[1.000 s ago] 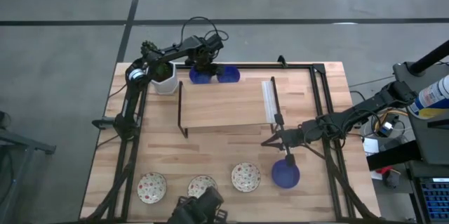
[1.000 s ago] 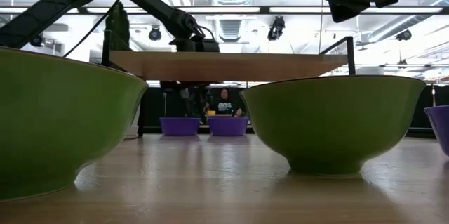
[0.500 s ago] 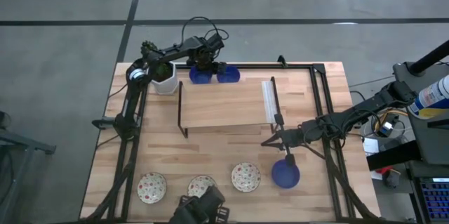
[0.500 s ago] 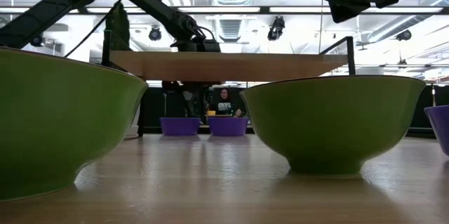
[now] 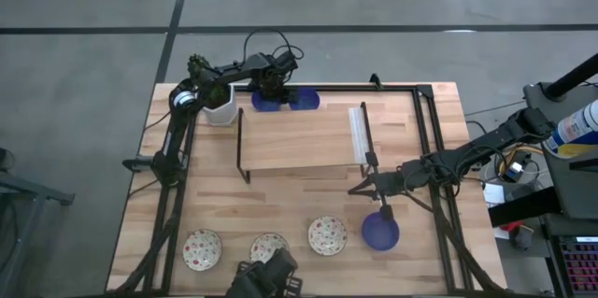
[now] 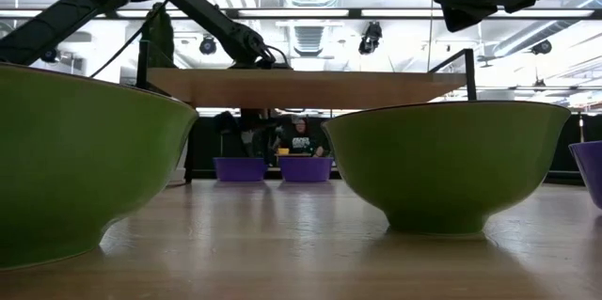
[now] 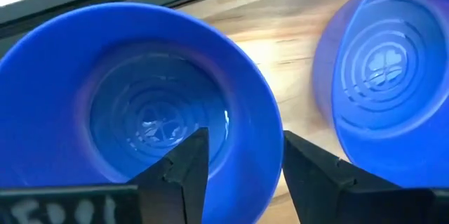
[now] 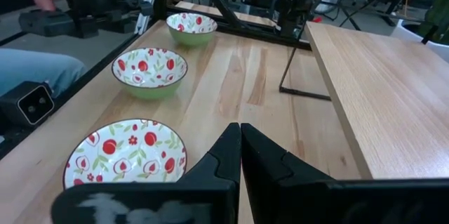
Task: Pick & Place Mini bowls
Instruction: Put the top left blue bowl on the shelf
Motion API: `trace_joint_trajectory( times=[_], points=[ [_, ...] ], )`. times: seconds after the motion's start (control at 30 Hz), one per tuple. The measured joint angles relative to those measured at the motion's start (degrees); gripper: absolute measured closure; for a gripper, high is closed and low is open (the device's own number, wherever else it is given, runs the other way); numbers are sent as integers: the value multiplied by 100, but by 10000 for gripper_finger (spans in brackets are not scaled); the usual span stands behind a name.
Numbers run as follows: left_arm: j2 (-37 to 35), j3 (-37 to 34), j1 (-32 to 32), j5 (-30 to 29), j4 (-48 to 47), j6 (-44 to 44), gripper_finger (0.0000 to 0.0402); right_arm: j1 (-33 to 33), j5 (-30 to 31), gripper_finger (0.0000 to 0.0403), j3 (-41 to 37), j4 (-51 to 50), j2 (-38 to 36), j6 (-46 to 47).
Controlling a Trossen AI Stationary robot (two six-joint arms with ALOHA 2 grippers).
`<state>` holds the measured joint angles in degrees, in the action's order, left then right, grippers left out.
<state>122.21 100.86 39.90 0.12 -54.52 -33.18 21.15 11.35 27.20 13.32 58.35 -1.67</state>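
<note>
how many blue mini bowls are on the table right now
3. Two blue bowls sit side by side at the far edge by the left gripper: one under it, one beside. The third is at the near edge, below the right gripper.

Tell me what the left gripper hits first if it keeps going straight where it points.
Likely the blue bowl right beneath the left gripper: one of its fingers points inside the rim, the other outside.

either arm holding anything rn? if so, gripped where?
Left gripper has its jaws open astride the rim of a blue mini bowl, not clamped. Right gripper is shut on nothing.
</note>
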Motion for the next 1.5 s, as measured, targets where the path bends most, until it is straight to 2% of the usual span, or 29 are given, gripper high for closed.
trace_joint_trajectory(
  times=[0.17,0.37,0.43,0.7,1.27,1.5],
  points=[
    [1,2,0,-15,-4,18,271,-1,0,394,0,0,0,-2],
    [0,2,-1,-15,-13,100,374,-1,0,394,0,0,0,3],
    [0,4,-2,-27,-36,112,391,0,0,394,0,0,0,2],
    [-31,37,-2,-102,-178,221,399,-2,0,394,0,0,0,13],
    [-33,737,-80,-191,-844,523,401,-1,4,394,0,2,0,15],
    [-37,1131,-158,-532,-1245,774,401,-2,5,394,0,2,0,15]
  ],
)
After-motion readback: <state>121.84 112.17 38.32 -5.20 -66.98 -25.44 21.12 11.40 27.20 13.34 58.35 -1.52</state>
